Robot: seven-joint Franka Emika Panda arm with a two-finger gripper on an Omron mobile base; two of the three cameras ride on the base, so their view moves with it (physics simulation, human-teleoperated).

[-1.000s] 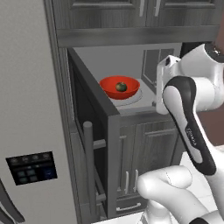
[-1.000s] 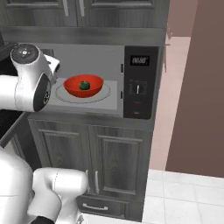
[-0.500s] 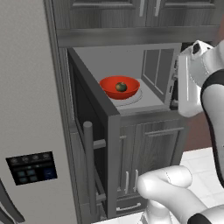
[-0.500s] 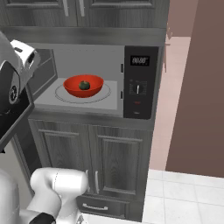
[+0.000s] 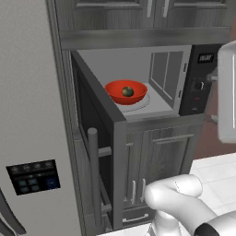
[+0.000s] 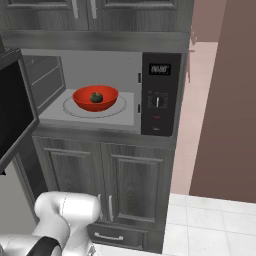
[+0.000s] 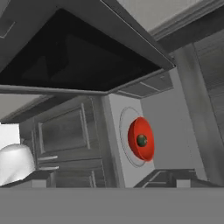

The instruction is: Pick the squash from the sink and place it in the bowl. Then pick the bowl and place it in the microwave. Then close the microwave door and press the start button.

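Observation:
The red bowl sits on the round turntable inside the open microwave, and the small dark squash lies in it. From the right, the same bowl and squash appear beside the black control panel. The microwave door stands swung out to the left, its bar handle facing me. In the rolled hand view my gripper is open and empty, well back from the bowl, with the door's dark window above. The sink is out of view.
A tall grey refrigerator with a small panel stands left of the door. Panelled cabinets sit below the microwave and more hang above. A brown wall and white floor tiles lie to the right. A white arm link hangs at the right edge.
The arm has swung back out of the microwave opening, toward the side of both base views. Bowl and squash stay put inside. The jaws stay open.

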